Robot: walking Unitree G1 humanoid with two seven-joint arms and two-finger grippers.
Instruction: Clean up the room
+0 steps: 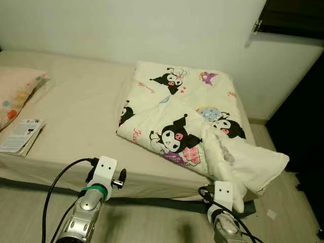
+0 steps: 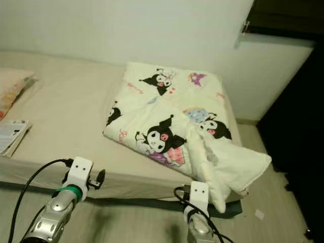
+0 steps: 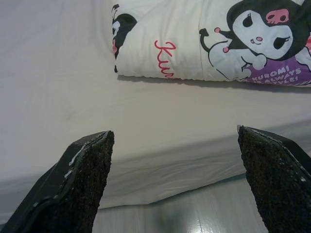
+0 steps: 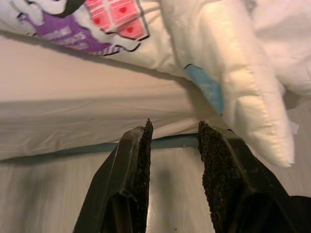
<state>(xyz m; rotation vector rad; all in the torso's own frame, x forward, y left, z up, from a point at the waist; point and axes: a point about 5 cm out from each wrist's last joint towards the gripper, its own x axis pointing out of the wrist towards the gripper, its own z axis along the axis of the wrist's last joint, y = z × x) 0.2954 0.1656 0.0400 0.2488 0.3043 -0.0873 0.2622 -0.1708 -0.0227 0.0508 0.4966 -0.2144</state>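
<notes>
1. Silver L arm reaches fwd at the near edge of the bed (image 1: 76,116), wrist level, left gripper (image 3: 175,160) aimed at the mattress side. Its fingers (image 3: 85,170) are spread wide w/ nothing between them; bare sheet and bed edge lie ahead.
2. Silver R arm is low at the bed's near right corner, wrist angled up toward the hanging cloth. Right gripper (image 4: 172,145) has its fingers (image 4: 138,165) parted by a narrow gap, holding nothing; tips are level w/ the bed's lower edge, above the floor (image 4: 48,194).
3. Cream blanket (image 1: 177,101) w/ black cartoon-character print lies roughly folded on the right half of the bed, up near the wall (image 1: 152,30).
4. Blanket's loose corner (image 1: 253,167) spills off the bed's near right edge and droops toward the floor, just beyond and to the side of the R fingers; not touching them as far as I can tell.
5. Blanket's near folded edge is ahead of the L fingers, well apart, bare sheet between.
6. Pillow (image 1: 17,93) w/ pastel spots at the bed's left end; a booklet (image 1: 21,134) lies just beside it near the bed edge.
</notes>
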